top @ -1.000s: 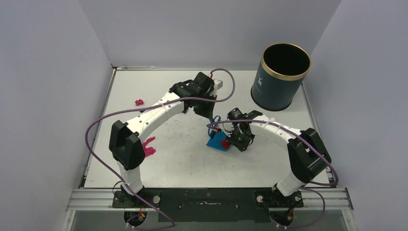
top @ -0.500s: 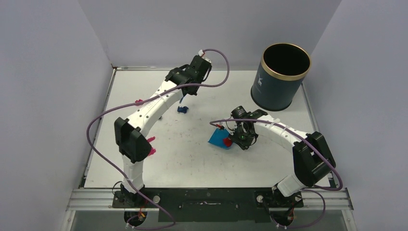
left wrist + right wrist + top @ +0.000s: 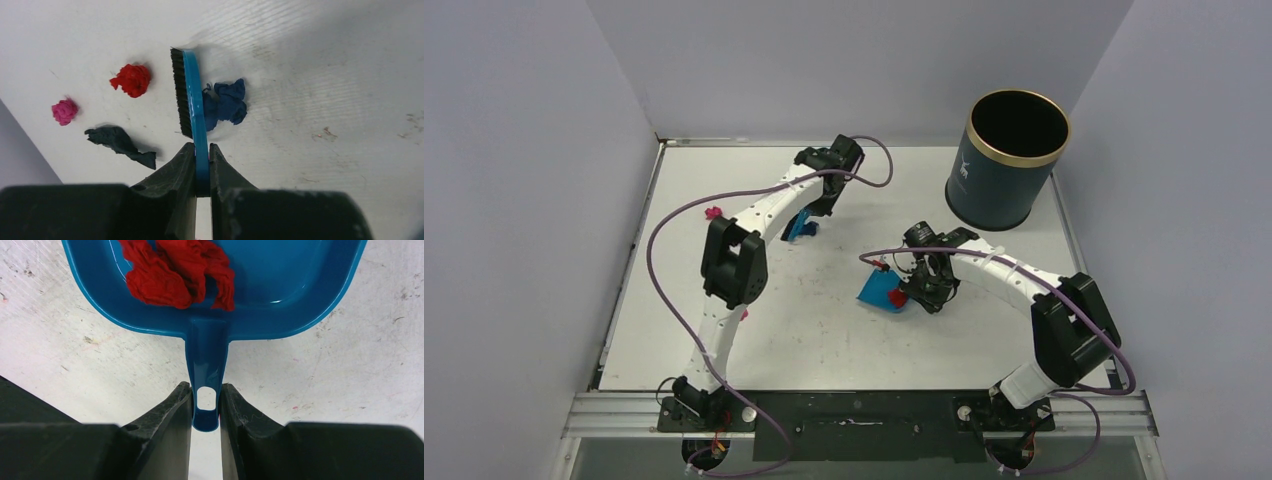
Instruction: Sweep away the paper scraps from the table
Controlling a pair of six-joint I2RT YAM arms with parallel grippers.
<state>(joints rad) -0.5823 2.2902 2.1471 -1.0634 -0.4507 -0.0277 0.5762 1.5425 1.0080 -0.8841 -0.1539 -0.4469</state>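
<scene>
My left gripper [image 3: 202, 152] is shut on the handle of the small blue hand brush [image 3: 192, 100], bristles facing left. A dark blue paper scrap [image 3: 227, 102] lies against the brush's right side. To its left lie a red scrap [image 3: 131, 80], a pink scrap [image 3: 64, 111] and a black scrap [image 3: 120, 142]. In the top view the left gripper [image 3: 809, 212] is at the table's [image 3: 824, 330] far middle. My right gripper [image 3: 206, 400] is shut on the handle of the blue dustpan [image 3: 280, 285], which holds a red scrap [image 3: 175, 275] and rests mid-table [image 3: 879, 290].
A dark bin with a gold rim [image 3: 1009, 160] stands at the far right. A pink scrap [image 3: 714, 213] lies at the far left, and another [image 3: 742, 315] shows partly behind the left arm. The left arm's purple cable loops over the left side.
My left gripper has moved with the brush from beside the dustpan to the far middle, next to the dark blue scrap. The right gripper and dustpan shifted slightly, then stayed.
</scene>
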